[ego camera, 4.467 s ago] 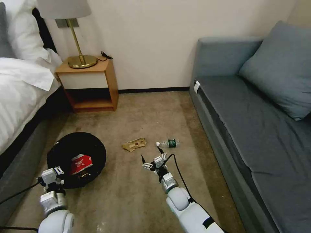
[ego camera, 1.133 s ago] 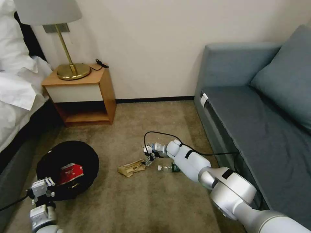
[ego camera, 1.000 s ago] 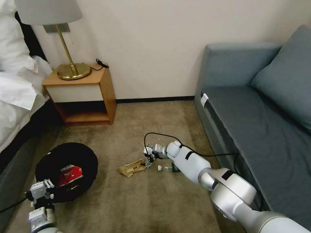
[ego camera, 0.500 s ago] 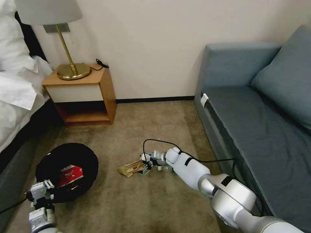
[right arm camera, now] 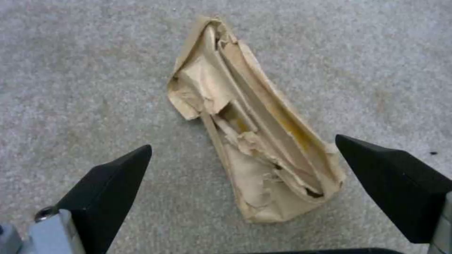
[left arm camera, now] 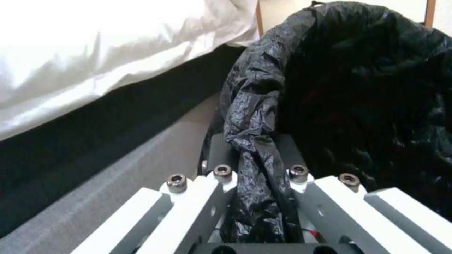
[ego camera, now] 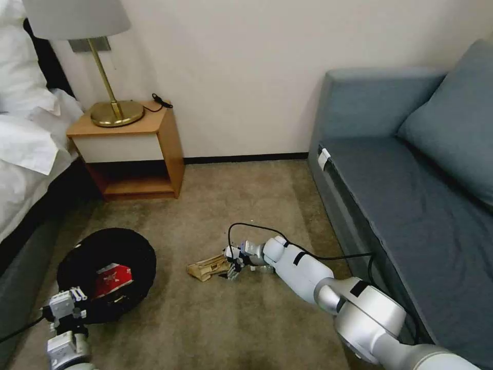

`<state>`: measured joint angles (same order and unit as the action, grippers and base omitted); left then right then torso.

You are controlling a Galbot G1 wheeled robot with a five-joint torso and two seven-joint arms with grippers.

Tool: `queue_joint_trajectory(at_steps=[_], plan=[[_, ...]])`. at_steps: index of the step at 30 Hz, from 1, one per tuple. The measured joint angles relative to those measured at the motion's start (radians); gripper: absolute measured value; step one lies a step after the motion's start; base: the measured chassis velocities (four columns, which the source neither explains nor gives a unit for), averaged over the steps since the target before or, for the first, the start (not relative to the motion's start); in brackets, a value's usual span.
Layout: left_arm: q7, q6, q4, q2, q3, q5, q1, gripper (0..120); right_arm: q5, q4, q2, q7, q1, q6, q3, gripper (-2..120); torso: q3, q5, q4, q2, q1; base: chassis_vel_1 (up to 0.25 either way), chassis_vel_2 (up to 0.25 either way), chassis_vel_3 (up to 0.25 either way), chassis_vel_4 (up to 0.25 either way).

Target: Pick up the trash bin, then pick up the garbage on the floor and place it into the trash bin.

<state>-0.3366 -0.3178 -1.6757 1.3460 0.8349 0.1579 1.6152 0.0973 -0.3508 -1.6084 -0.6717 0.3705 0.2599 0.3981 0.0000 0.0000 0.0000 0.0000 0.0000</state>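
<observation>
On the carpet [ego camera: 246, 318] between bed [ego camera: 25, 169] and sofa [ego camera: 411, 205], the right pincer [ego camera: 232, 268] is lowered to floor level at the near end of the crumpled tan paper wrapper [ego camera: 208, 267]. Right wrist view: the wrapper [right arm camera: 254, 141] lies lengthwise between the two black fingertips [right arm camera: 108, 180], which stand wide apart, one on either side of its near end; neither touches the paper, and carpet shows in the gap on both sides. Folds, torn edges and a yellowish inner stripe of the wrapper are legible from this camera, whereas the head view gives only a small tan shape. Head view: a small clear bottle [ego camera: 263, 268] lies just behind the right wrist, largely hidden by the arm. The trash bin [ego camera: 105, 272], lined with a black bag, sits on the floor beside the bed with a red snack bag [ego camera: 112, 273] inside. The left pincer [ego camera: 65, 308] is at the bin's near edge. Left wrist view: the left pincer [left arm camera: 256, 165] is closed on the bag-covered rim of the bin [left arm camera: 358, 88], with a bunched fold of black plastic running between its fingers; the bin's contents are too dark to make out from this camera. A nightstand [ego camera: 131, 154] carrying a brass lamp [ego camera: 110, 103] stands against the wall.
</observation>
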Motion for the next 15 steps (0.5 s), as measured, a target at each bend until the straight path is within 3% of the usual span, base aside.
queue_joint_trajectory(at_steps=[9, 15], plan=[[0.000, 0.001, 0.012, 0.003, -0.007, -0.004, -0.014, 6, 0.006, -0.010, 0.000, 0.058, -0.001, -0.003, -0.011, 100, 0.000, 0.0000, 0.0000, 0.000, 0.000, 0.000, 0.000, 0.000, 0.000], [0.000, 0.001, 0.021, -0.002, -0.011, -0.002, -0.022, 6, 0.007, -0.066, 0.001, 0.035, -0.010, -0.026, -0.009, 100, 0.000, 0.0000, -0.0001, 0.000, 0.000, 0.000, 0.000, 0.000, 0.000]])
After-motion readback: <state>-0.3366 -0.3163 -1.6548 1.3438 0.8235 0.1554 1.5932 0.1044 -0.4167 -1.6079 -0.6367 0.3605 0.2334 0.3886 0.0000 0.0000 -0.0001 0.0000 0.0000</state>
